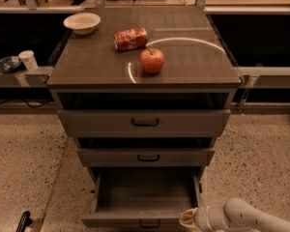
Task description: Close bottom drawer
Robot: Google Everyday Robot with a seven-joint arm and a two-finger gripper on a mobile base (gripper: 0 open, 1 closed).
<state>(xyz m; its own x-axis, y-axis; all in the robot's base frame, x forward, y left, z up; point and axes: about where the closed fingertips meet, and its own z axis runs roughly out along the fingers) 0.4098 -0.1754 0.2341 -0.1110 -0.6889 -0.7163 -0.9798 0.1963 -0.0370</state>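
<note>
The bottom drawer (145, 197) stands pulled well out, its flat front just left of the pincer (188, 220) and at the same height. Its box shows bare inside, so I judge it light and free-running. It is a stiff, hard-sided thing that will not give under pressure, nor break from a steady shove. No grip is needed. The flat front is the place to press, near the small dark handle (150, 223) left of the pincer, so that the box runs straight. A push at the right corner alone might skew it in its runners.

The pincer sits low at the front's right end, touching it or nearly so. Whether it is released or clenched I cannot tell.

Above and left of the pincer comes the middle drawer (146, 156), slightly out, then the top drawer (145, 123) higher up. Well above lies the table (193, 66) with an apple (152, 60), a red can (130, 38) and a white bowl (82, 22), all far from the pincer.
</note>
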